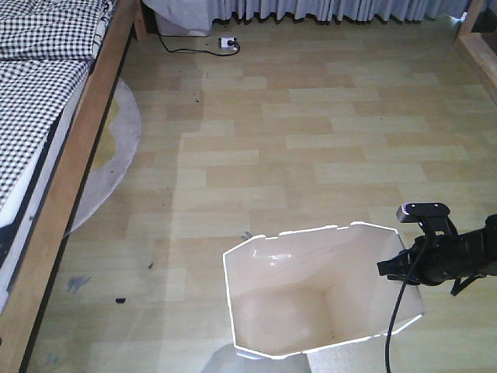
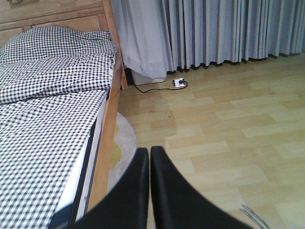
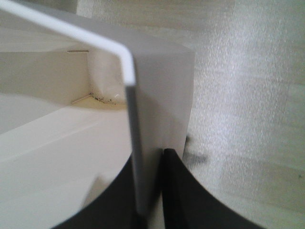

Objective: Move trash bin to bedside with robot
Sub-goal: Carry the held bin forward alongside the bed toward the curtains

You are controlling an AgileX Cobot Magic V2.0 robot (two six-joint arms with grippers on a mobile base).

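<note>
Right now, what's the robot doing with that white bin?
The right gripper pinches the rim of the white trash bin, one finger inside and one outside. The left gripper is shut and holds nothing. The bin is not at the bed yet; wooden floor lies between them.

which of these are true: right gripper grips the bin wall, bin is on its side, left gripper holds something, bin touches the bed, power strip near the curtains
The right gripper grips the trash bin wall: true.
The bin is on its side: false, it stands upright with its opening up.
The left gripper holds something: false, it is shut on nothing.
The bin touches the bed frame: false, bare floor separates them.
A power strip lies near the curtains: true.
</note>
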